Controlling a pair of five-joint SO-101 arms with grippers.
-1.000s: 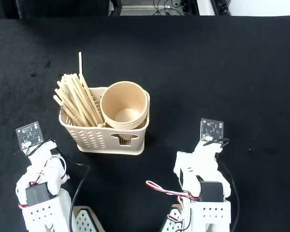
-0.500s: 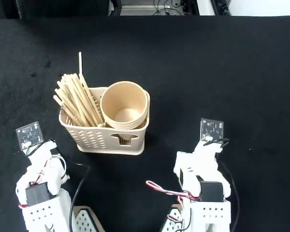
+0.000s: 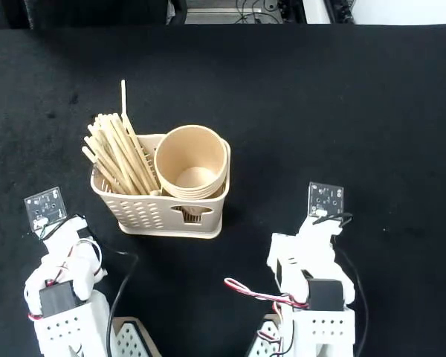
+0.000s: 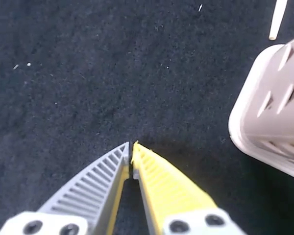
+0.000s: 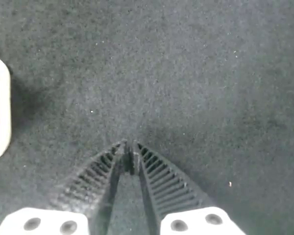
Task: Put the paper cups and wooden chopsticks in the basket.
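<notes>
From above, the basket (image 3: 160, 212) sits on the black desk (image 3: 342, 111), near the middle and a little toward the left edge. The wooden chopsticks (image 3: 119, 152) lean together in the basket's left part (one thin stick pokes out past the others, toward the far edge). The paper cups (image 3: 191, 160) are stacked one inside the other in the right part, open side up. The left arm (image 3: 59, 275) and the right arm (image 3: 312, 268) are folded back at the near edge, apart from the basket.

In the left wrist view, the left gripper (image 4: 131, 149) hangs over bare desk. Its grey finger and yellow finger are pressed together at the tips and hold nothing. A corner of the basket is near it.

In the right wrist view, the right gripper (image 5: 130, 149) is closed too and holds nothing. A bit of the basket's side shows off to one side.
</notes>
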